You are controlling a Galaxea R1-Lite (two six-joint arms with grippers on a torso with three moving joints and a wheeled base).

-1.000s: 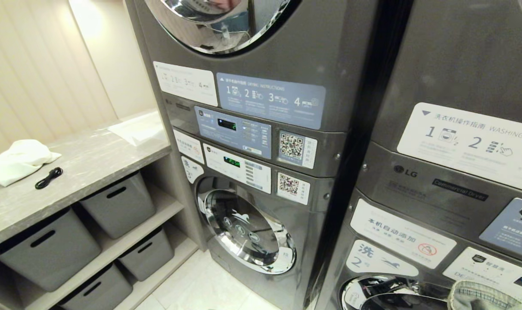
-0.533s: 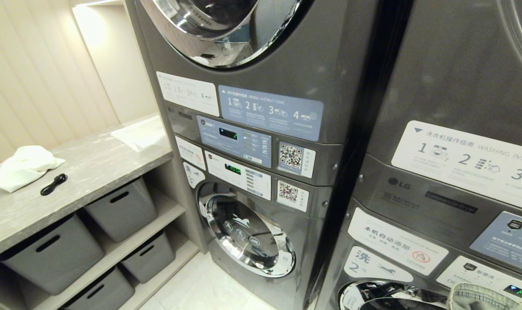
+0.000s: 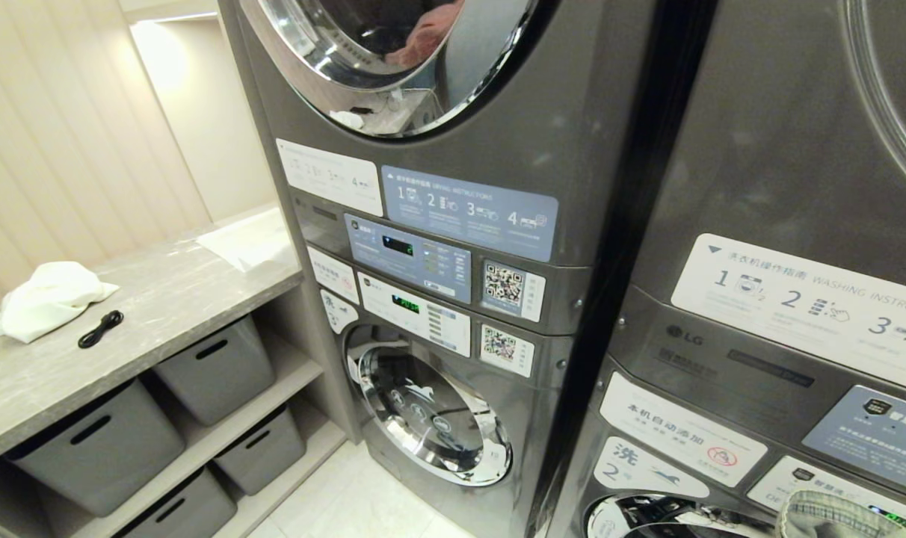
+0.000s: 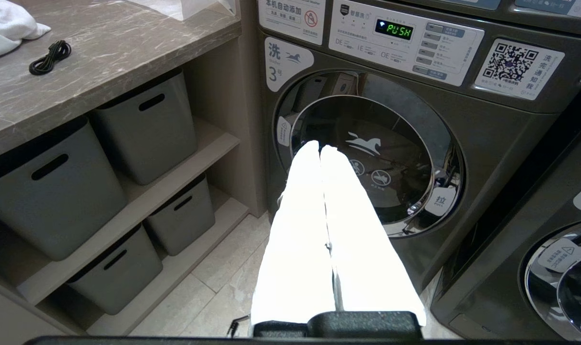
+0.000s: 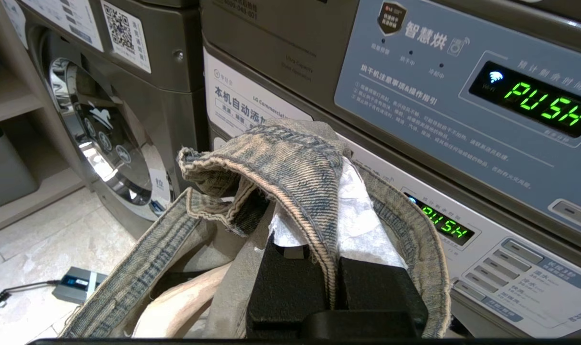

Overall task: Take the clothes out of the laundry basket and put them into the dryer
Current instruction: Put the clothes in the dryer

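Observation:
My right gripper [image 5: 332,225] is shut on a faded denim garment [image 5: 290,163], whose hem runs between the white-covered fingers [image 5: 367,225]. It is held close to the right stack's control panels [image 5: 463,96]. In the head view only a fold of the denim garment [image 3: 827,514] shows, at the bottom right. The dryer doors are the upper chrome-ringed ones: the left stack's [image 3: 393,67] and the edge of the right stack's [image 3: 890,112]. My left gripper [image 4: 320,152] is shut and holds nothing, facing the left stack's lower door [image 4: 391,158]. The laundry basket is out of view.
A stone countertop [image 3: 169,291] on the left carries a white cloth [image 3: 45,299] and a coiled black cable [image 3: 100,329]. Grey bins [image 3: 214,370] fill the shelves beneath it. A small device with a cord [image 5: 75,282] lies on the tiled floor.
The whole head view has risen: the panels and labels slide down the picture and more of the upper left door shows. Both arms keep still, and the denim stays at the bottom right.

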